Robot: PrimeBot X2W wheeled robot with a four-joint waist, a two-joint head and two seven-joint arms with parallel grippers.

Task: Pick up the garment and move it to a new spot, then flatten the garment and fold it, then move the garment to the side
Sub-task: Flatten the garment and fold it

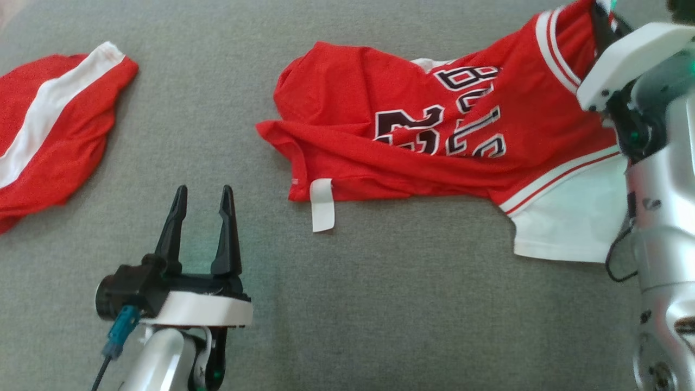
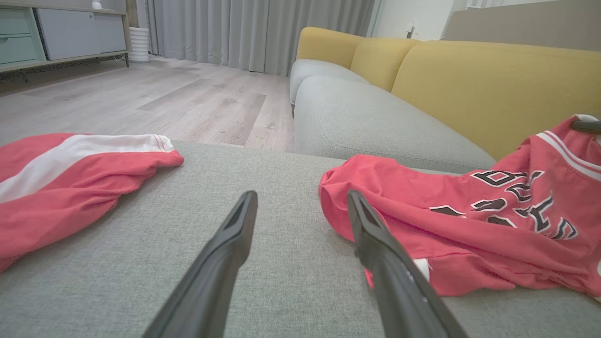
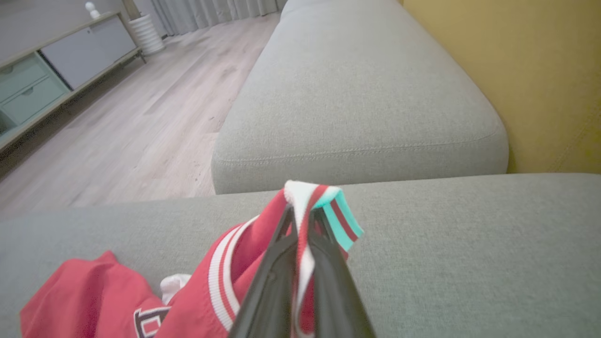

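– Logging the right side first. My right pincer (image 3: 303, 220) is clenched on the jersey (image 1: 434, 125), biting its striped trim (image 3: 307, 197). The band pokes up past the fingertips and folds over. It's a thin hold, on the edge only.

– Why that corner?

– The ribbed trim is likely the firmest bit of the cloth, and it sits at an outer end. Lifting from there should let the rest trail and hang instead of bunching. The jersey lies rumpled on the grey seat (image 1: 380, 304), lettering up. A white tag (image 1: 322, 205) sticks out at the near hem. In the head view the fabric draws upward toward the grip at the far right.

– Arm pose?

– The right forearm (image 1: 659, 217) rises along the right edge of the head view. Its wrist is bent in over the jersey's end, with the fingers pointing away from the robot. The left pincer (image 1: 202, 198) is spread wide with nothing in it, low over bare seat. It sits between the jersey and a second red piece (image 1: 49, 125) with a white stripe, touching neither.

– Why park it there?

– My guess is that it's clear of the lift yet near the jersey's loose left end, handy for flattening. The step in hand is the pick-up. The move, the flattening and the fold are not yet begun. Main risk is the trim slipping out under the hanging weight.
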